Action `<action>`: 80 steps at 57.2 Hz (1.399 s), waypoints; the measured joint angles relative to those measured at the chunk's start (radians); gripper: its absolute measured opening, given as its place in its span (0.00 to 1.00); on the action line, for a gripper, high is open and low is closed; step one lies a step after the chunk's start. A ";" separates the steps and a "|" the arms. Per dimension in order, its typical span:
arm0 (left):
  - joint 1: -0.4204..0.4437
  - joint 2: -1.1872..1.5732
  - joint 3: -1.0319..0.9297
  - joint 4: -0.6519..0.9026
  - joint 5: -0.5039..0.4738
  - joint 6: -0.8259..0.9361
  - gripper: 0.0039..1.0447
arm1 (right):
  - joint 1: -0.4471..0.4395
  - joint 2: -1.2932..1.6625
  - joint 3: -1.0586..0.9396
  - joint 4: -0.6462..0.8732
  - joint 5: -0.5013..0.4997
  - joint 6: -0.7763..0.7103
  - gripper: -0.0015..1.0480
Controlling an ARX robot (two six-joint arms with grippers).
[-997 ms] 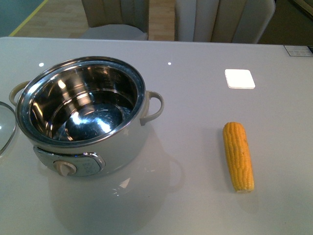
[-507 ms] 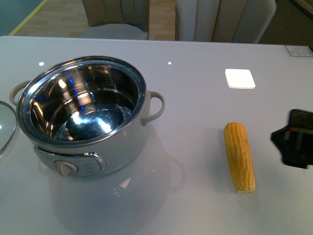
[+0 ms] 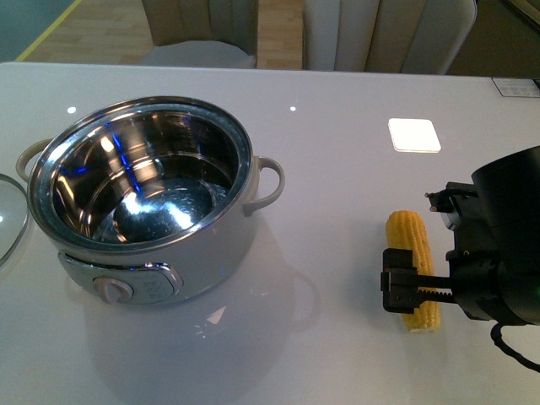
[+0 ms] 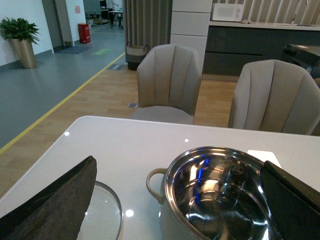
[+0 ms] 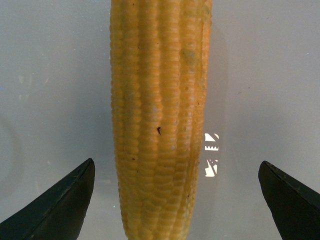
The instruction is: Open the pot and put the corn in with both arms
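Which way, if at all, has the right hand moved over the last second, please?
Yes. Only partly in view a second ago, the right hand has come in from the right, toward the pot, and now straddles the corn, open.

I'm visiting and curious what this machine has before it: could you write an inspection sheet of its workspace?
Surface: glossy white table.
Job's things: pot open, steel inside empty; corn lying on the table apart from it.
Clutter: glass lid beside the pot; bright white square, card or reflection unclear.
End effectors: left end effector open, empty; right end effector open, straddling the corn without touching.
Cables: black cable under the right arm.
Surroundings: beige chairs, wooden floor, potted plant.
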 joint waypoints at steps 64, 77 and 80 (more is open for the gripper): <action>0.000 0.000 0.000 0.000 0.000 0.000 0.94 | 0.116 -0.494 0.056 -0.192 -0.246 0.153 0.19; 0.000 0.000 0.000 0.000 0.000 0.000 0.94 | 0.242 -0.373 0.253 -0.201 -0.283 0.332 0.19; 0.000 0.000 0.000 0.000 0.000 0.000 0.94 | 0.262 -0.335 0.292 -0.210 -0.288 0.364 0.19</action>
